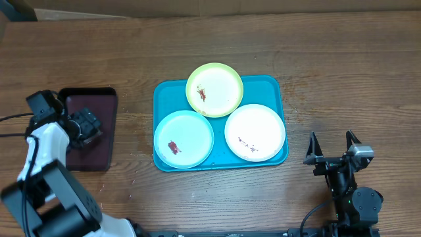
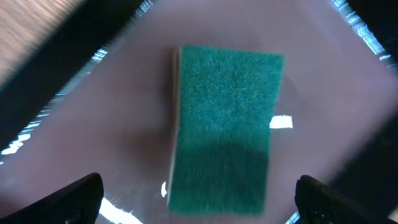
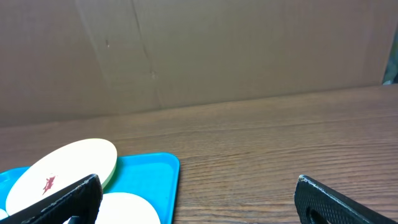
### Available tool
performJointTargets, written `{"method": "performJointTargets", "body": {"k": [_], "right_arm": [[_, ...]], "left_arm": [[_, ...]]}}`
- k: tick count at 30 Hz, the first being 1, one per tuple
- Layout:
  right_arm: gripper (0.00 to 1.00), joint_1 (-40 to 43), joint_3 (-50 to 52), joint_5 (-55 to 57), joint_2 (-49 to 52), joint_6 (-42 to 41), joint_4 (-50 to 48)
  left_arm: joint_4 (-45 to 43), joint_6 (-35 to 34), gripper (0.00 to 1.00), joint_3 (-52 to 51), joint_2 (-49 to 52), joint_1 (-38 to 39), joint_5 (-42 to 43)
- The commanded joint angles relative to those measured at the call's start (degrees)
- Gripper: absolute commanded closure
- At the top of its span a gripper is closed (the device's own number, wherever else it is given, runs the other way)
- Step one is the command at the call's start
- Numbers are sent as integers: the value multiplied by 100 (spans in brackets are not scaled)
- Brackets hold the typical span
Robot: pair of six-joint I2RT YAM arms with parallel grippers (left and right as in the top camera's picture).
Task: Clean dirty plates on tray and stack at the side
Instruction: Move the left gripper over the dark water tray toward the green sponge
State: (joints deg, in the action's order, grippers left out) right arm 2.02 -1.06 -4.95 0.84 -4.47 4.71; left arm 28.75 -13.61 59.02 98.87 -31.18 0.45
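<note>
The left gripper (image 1: 85,125) hangs spread wide over the green sponge (image 2: 224,124) in the black tray (image 1: 108,105). Best to descend centred and pinch the sponge's long sides. Three smeared plates (image 1: 183,138) sit on the turquoise tray (image 1: 161,92), left of the released, empty right gripper (image 1: 332,148).

A: Entry one, the surface?
B: Tabletop (image 1: 342,59): dark brown wood, grain running left to right, lighter worn streaks throughout.
A: Entry two, the backing?
B: Cardboard wall (image 3: 217,50): plain brown, standing along the tabletop's far edge, with faint upright creases.
A: Light?
B: Soft and even across the tabletop.
</note>
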Motion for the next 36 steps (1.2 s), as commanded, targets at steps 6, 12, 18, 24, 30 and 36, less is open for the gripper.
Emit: {"method": "performJointTargets", "body": {"k": [6,12,18,24,30,36], "right_arm": [[0,31,59,39,-68,2,-26],[0,31,59,39,-68,2,-26],[0,31,59,39,-68,2,-26],[0,31,59,39,-68,2,-26],[0,31,59,39,-68,2,-26],[0,31,59,37,-68,2,-26]], "left_arm": [[-616,31,4,114,446,-31,555],[-702,33,7,114,507,-35,531],[-632,31,9,114,769,-35,426],[-520,33,23,114,866,-35,-330],[-492,31,90,114,863,-35,-457],[-483,28,0,114,861,-31,-229]]}}
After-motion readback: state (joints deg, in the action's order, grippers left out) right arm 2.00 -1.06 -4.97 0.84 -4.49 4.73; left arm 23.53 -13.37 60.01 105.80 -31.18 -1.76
